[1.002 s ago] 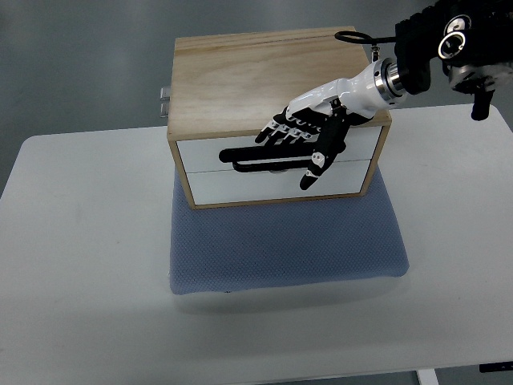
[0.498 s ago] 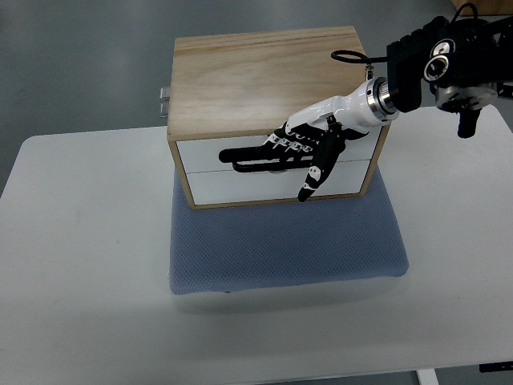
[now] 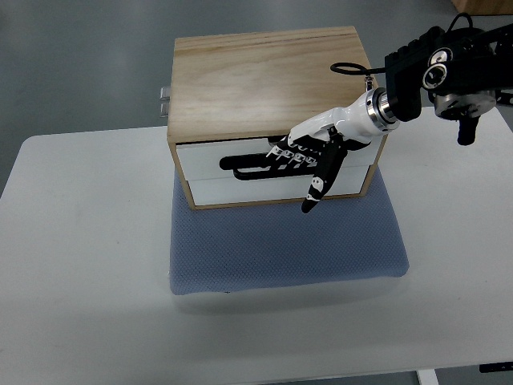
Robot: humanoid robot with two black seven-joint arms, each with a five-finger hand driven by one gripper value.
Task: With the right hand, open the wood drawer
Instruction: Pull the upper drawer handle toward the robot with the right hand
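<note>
The wood drawer (image 3: 240,155), the upper of two white-fronted drawers in the wooden box (image 3: 268,76), stood slightly forward of the lower drawer (image 3: 248,191) beneath it. Across its front lay the right hand (image 3: 300,152), fingers (image 3: 256,163) bent, hooked at the long dark handle; whether they truly gripped the handle could not be told. The thumb (image 3: 317,186) hung down over the lower drawer's face. The right arm (image 3: 449,72) reached in from beyond the box's right corner. The box sat on a blue mat (image 3: 288,249), which spread out in front of the box on a white table (image 3: 80,265).
</note>
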